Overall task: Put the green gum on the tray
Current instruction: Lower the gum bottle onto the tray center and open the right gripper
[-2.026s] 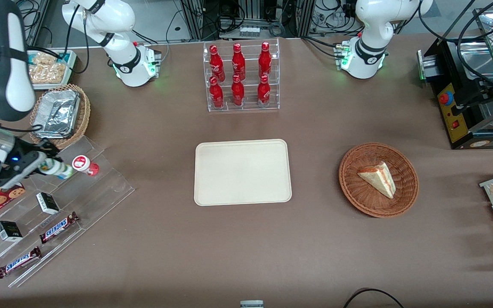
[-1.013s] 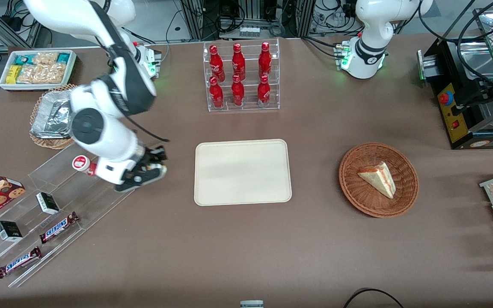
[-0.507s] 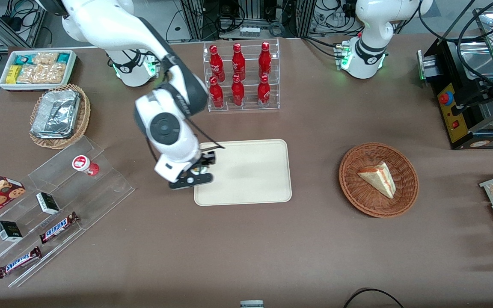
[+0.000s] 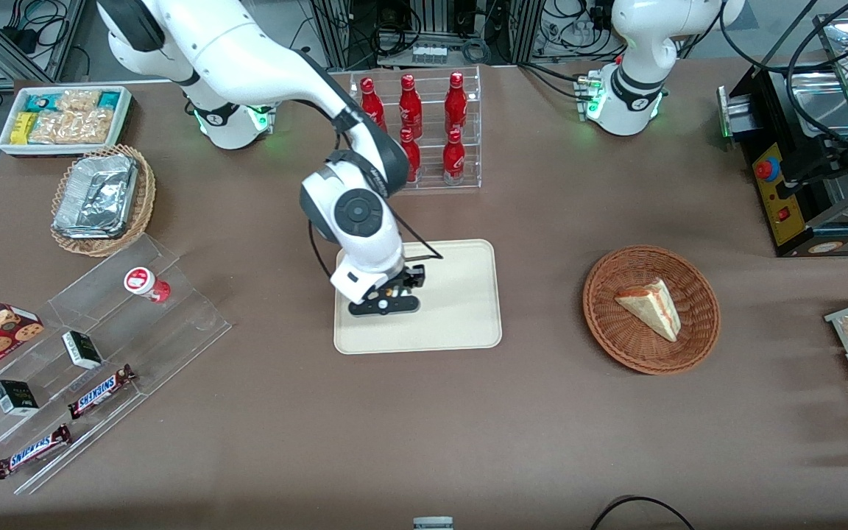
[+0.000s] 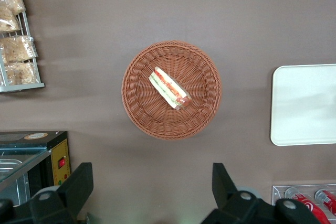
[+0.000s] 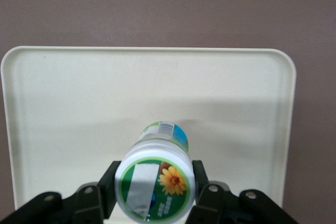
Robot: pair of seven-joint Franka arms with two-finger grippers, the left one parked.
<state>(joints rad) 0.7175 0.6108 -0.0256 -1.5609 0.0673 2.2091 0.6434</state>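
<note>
My right gripper point(image 4: 387, 294) hangs over the cream-beige tray point(image 4: 461, 324), above the part of it toward the working arm's end. It is shut on the green gum point(image 6: 155, 184), a small bottle with a white and green round lid bearing a yellow flower. In the right wrist view the black fingers point(image 6: 199, 177) press on both sides of the lid and the tray point(image 6: 63, 103) lies under the bottle. From the front the wrist hides most of the bottle. The tray's edge also shows in the left wrist view point(image 5: 304, 103).
A red-and-white-lidded bottle point(image 4: 146, 284) stands on a clear stepped shelf point(image 4: 174, 324) with Snickers bars point(image 4: 100, 390). A rack of red bottles point(image 4: 424, 140) stands farther from the camera than the tray. A wicker basket point(image 4: 651, 309) with a sandwich lies toward the parked arm's end.
My gripper has carried the green gum from the clear shelf across the table and now hangs over the tray. The red-lidded bottle stayed on the shelf.
</note>
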